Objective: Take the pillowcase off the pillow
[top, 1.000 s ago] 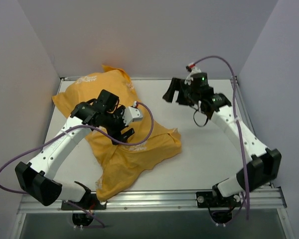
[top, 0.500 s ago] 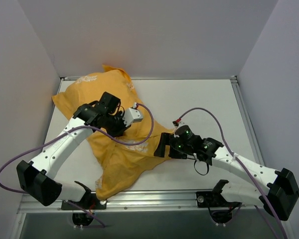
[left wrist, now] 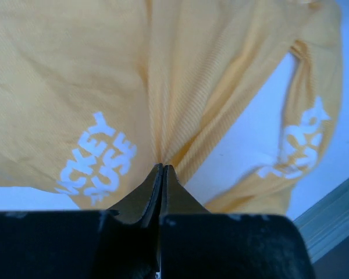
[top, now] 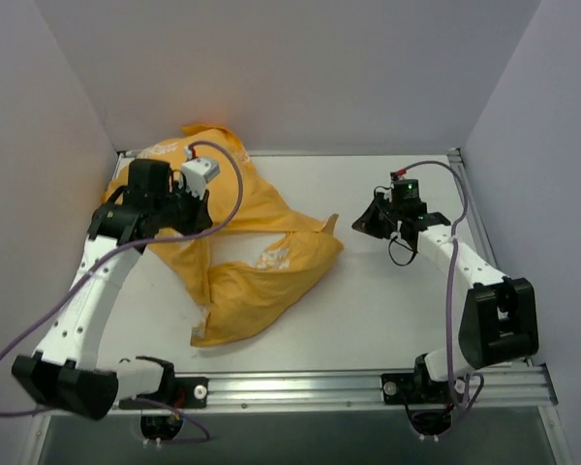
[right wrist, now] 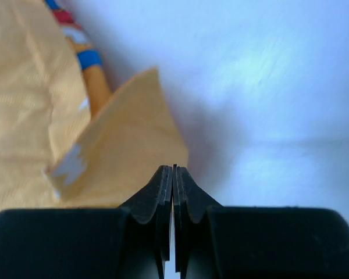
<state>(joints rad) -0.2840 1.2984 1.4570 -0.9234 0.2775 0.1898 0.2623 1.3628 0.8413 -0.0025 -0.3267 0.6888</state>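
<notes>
1. Orange-yellow cloth, the pillowcase [top: 261, 266], lay crumpled across the left half of the worktop [top: 378, 300] in the top view, with one end bunched up toward the far left corner.
2. From above, the left tool [top: 177, 215] sat on that raised end, but its fingers were too dark and small there for me to read the grip.
3. My left wrist camera settled it. The left tool [left wrist: 161, 167] was pinched fully closed on a gathered fold of the pillowcase [left wrist: 104, 70], with white lettering [left wrist: 96, 158] just beside the pinch.
4. The top view put the right tool [top: 364, 223] over bare worktop, apart from the cloth's nearest corner.
5. The right wrist view showed the right tool [right wrist: 173, 170] closed finger to finger with nothing between. A pointed corner of the pillowcase [right wrist: 134, 133] lay beyond its tips. Coloured print [right wrist: 81, 49] showed at the upper left, which neither other view gave me.
</notes>
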